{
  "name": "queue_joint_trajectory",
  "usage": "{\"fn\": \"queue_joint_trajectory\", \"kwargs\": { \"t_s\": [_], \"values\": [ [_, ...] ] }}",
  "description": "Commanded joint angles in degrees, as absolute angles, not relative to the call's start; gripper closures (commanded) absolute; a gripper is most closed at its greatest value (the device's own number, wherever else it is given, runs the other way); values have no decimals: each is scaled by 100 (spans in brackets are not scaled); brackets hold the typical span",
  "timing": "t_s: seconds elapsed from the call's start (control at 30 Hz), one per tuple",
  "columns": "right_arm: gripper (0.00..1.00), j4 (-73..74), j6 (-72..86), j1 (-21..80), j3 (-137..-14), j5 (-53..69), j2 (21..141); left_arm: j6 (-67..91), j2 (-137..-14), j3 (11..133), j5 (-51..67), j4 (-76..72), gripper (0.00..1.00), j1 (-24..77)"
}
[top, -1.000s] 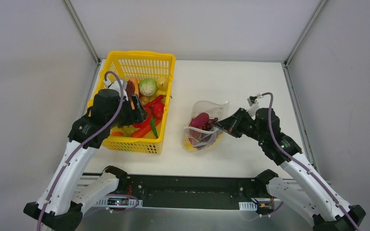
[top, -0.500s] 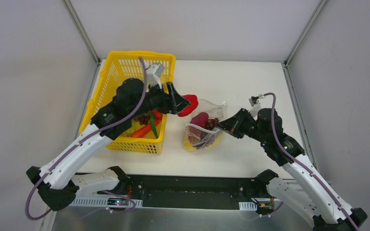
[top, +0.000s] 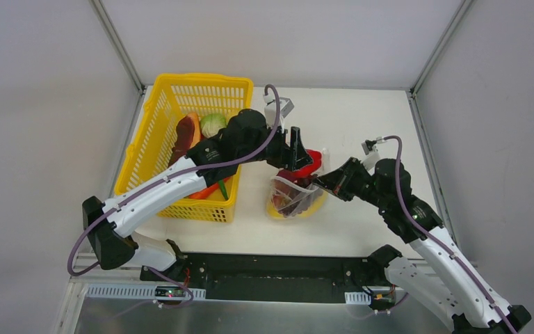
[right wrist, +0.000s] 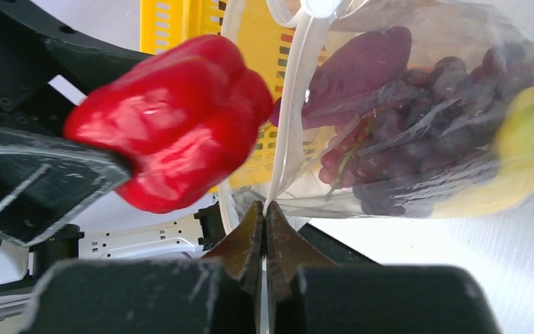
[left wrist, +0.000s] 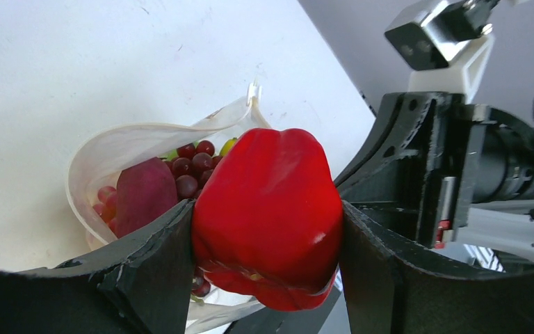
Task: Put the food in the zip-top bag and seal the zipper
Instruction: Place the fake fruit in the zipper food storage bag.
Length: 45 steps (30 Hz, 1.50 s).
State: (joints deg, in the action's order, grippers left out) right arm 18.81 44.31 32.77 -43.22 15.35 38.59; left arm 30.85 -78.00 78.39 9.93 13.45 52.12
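Note:
My left gripper is shut on a glossy red bell pepper, a piece of the food, and holds it just above the open mouth of the zip-top bag. The clear bag holds dark grapes, a purple piece and a yellow piece. My right gripper is shut on the bag's mouth edge, where the zipper runs, keeping the mouth lifted on its right side. In the right wrist view the pepper hangs left of the mouth edge.
The yellow lattice basket stands at the left of the table with more food: a green cabbage, a brown-red piece and an orange piece. The left arm reaches across the basket's right side. Grey walls enclose the table.
The left arm has swung right from the basket, carrying the red pepper to just above the bag's mouth. The right gripper has stayed pinched on the bag's edge.

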Motion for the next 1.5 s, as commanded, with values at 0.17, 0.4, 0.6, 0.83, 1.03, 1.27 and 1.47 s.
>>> {"fn": "queue_joint_trajectory", "kwargs": {
  "t_s": [0.17,0.4,0.6,0.83,1.03,1.27,1.47],
  "values": [
    [100,1564,4428,3287,-4352,1558,3752,2700,-8073,7868,954,1417,97,5337],
    [100,1439,4454,3278,-4226,1553,3594,2620,-8225,7904,983,1653,81,5351],
    [100,1348,4537,3281,-4092,1555,3621,2388,-8390,7984,1672,1442,54,5395],
    [100,1318,4468,3282,-4174,1485,3709,2044,-8347,8100,1784,1874,20,5414],
    [100,1359,4438,3280,-4167,1486,3721,1773,-7935,8210,1385,2329,14,5407],
    [100,1376,4421,3280,-4097,1485,3722,1512,-7115,8106,892,2776,10,5411],
    [100,1353,4430,3284,-4112,1514,3754,1544,-6635,7562,182,3154,8,5399]
  ]
}}
